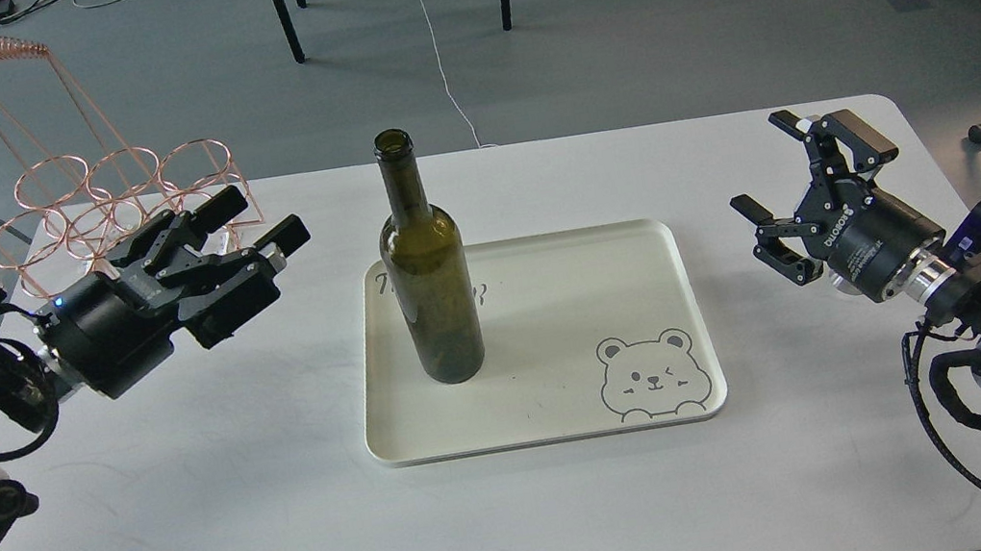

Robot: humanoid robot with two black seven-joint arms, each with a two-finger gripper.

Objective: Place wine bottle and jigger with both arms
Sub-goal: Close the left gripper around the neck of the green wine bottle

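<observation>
The wine bottle (426, 266), dark olive-green and unlabelled, stands upright on the left part of a cream tray (568, 400). My left gripper (266, 217) is open and empty. It lies level to the left of the bottle, with its fingers pointing toward it and a clear gap between. My right gripper (760, 162) is open and empty, to the right of the tray, with its fingers pointing up and left. The jigger is hidden behind my right gripper's body.
A copper wire rack (118, 190) stands at the table's back left, just behind my left gripper. The tray has a bear drawing (653, 375) at its front right corner. Chair and table legs stand on the floor beyond the white table (528, 523).
</observation>
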